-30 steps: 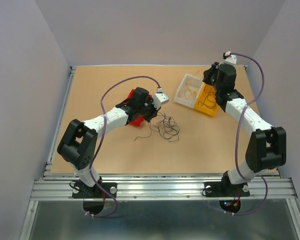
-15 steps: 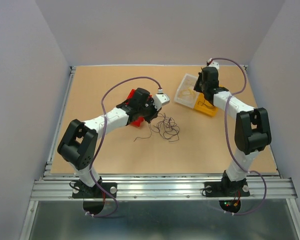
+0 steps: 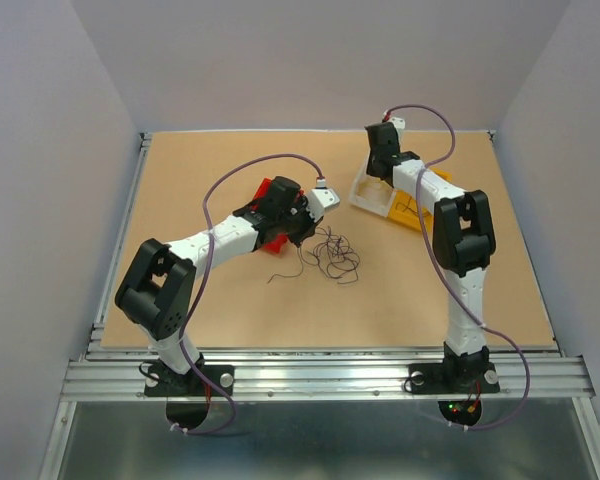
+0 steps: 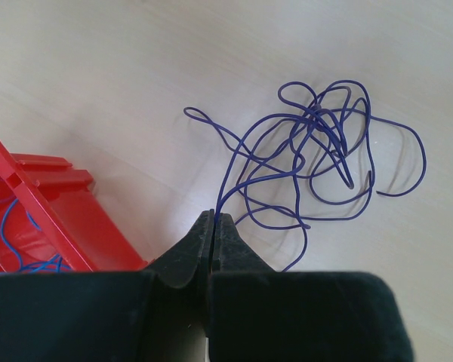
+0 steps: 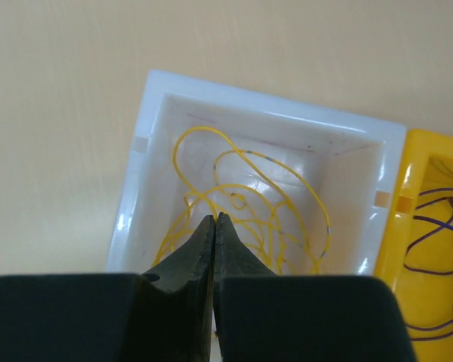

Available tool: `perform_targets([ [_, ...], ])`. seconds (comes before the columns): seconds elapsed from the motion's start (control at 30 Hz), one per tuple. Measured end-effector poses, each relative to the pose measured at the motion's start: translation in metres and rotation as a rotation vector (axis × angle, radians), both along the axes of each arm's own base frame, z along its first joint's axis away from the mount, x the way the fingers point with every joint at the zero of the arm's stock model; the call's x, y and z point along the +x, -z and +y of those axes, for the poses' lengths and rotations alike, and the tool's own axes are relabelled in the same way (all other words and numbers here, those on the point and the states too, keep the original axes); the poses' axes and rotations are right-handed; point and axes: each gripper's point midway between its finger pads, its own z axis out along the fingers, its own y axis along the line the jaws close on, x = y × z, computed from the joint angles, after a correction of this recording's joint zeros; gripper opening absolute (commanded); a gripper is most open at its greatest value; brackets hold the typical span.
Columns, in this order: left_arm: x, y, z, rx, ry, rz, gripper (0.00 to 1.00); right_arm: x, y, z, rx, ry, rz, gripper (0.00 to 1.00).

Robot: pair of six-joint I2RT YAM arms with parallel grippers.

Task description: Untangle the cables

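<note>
On the worktop (image 3: 230, 300), tangled purple cables (image 4: 317, 151) are recorded, one strand pinched by the closed left end effector (image 4: 214, 219) beside a red bin (image 4: 60, 219), presumably for sorting; the closed right end effector (image 5: 214, 220) is held over a white bin (image 5: 272, 121) of yellow strands (image 5: 241, 204).

light bright, even | faint soft shadows beside thin purple cables (image 4: 315, 124) | glare inside glossy white plastic bin (image 5: 143, 173)
</note>
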Motion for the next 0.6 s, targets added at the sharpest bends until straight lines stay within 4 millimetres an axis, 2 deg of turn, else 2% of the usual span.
perform_targets([
  [0.2,-0.001,0.0,-0.001,0.001,0.004,0.0,0.06,-0.002,0.048,0.001,-0.031,-0.008,0.111,0.01],
  [0.3,-0.002,0.0,-0.002,0.0,0.007,0.0,0.06,-0.008,0.056,0.0,-0.036,-0.014,0.146,0.02],
  [0.37,-0.002,0.0,-0.002,0.001,0.006,0.0,0.06,-0.008,0.054,0.001,-0.033,-0.016,0.145,0.08],
  [0.43,-0.002,0.0,-0.002,0.0,0.006,0.0,0.06,-0.01,0.048,0.001,-0.027,-0.021,0.137,0.24],
  [0.5,-0.002,0.0,-0.002,0.001,0.007,0.001,0.06,-0.019,0.039,0.001,-0.02,-0.037,0.136,0.29],
  [0.6,-0.003,0.0,-0.003,0.0,0.009,0.001,0.06,-0.035,0.008,0.0,0.0,-0.06,0.091,0.48],
])
